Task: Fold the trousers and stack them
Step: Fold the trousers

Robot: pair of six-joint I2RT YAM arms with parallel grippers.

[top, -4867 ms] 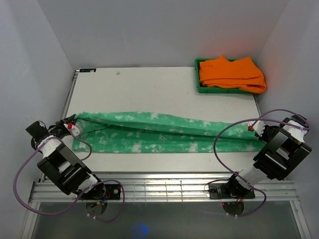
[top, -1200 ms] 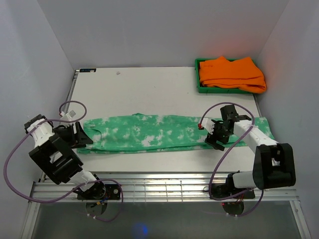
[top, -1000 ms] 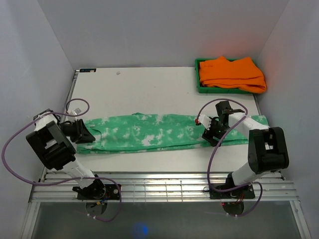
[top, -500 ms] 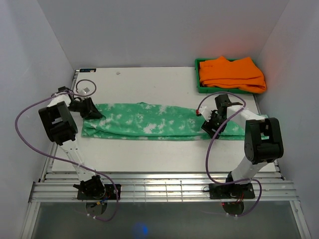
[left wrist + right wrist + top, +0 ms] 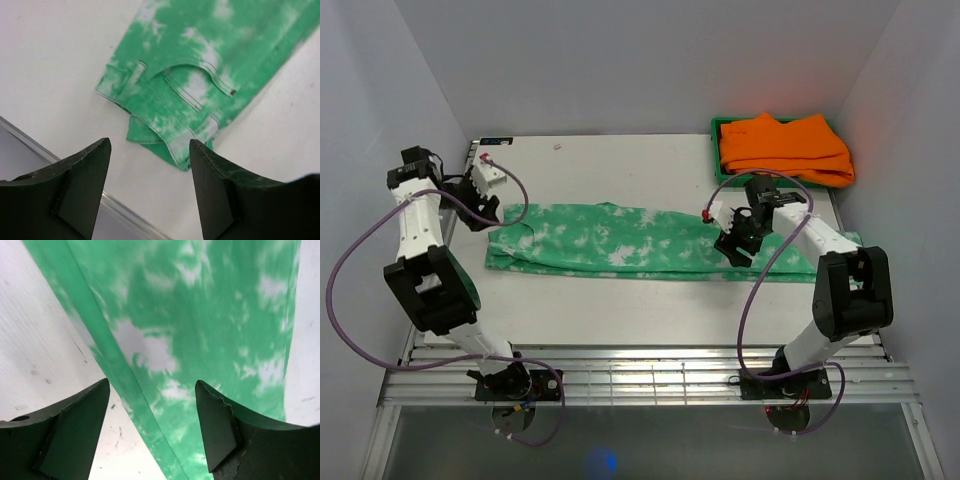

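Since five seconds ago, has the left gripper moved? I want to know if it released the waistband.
Yes. The left gripper has moved a little back and to the right from the left edge of the table, and is now open above the trousers.

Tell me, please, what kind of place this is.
Probably a robot test booth: plain white walls enclose a white table, two robot arms stand at its near edge, and a green bin holds orange garments.

In the top view the right arm [image 5: 807, 228] covers part of the trousers [image 5: 620, 240] near their right end. Both wrist views cut them at the picture edges. The orange garments [image 5: 783, 148] hide the green tray's [image 5: 717, 160] inside. A small mark [image 5: 557, 147], perhaps a stain, is too small to tell.
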